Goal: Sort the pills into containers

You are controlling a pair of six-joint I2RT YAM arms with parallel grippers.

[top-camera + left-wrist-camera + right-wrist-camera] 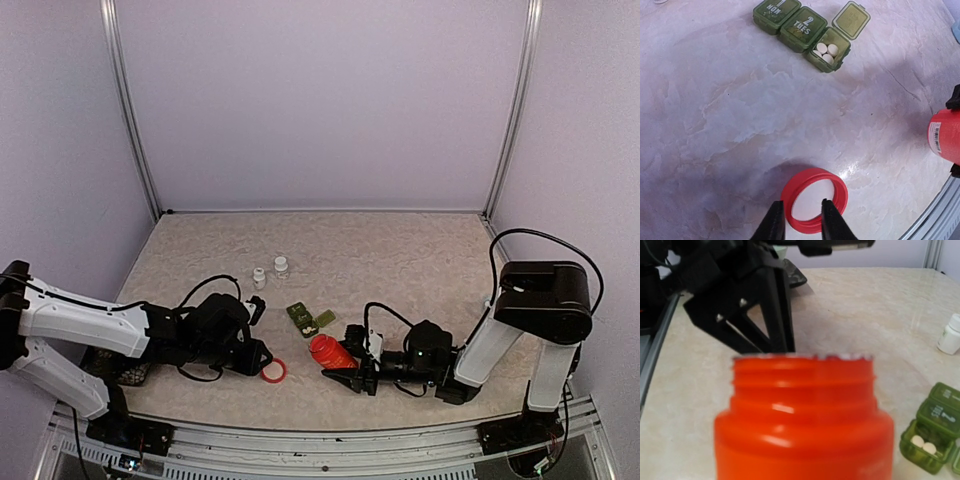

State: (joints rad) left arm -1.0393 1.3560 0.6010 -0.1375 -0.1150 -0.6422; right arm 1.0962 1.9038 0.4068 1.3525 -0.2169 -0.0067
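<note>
The dark green containers [802, 29] lie mid-table as a strip of three. Two lids are down and the end lid is up over white pills [826, 51]. They also show in the other views [310, 318] [935, 435]. A red cap [814, 200] lies on the table. My left gripper [801, 202] [258, 358] is open a little, one finger outside the cap's near wall and one inside the ring. My right gripper [340, 364] is shut on a red bottle [805, 430] [328, 350], uncapped and tilted toward the containers. Its fingers are hidden in the right wrist view.
Two small white bottles [259, 278] [281, 265] stand beyond the containers; one shows at the right wrist view's edge [950, 335]. The metal front rail [320, 440] runs close by on the near side of both grippers. The left arm's black wrist [740, 305] sits just past the red bottle.
</note>
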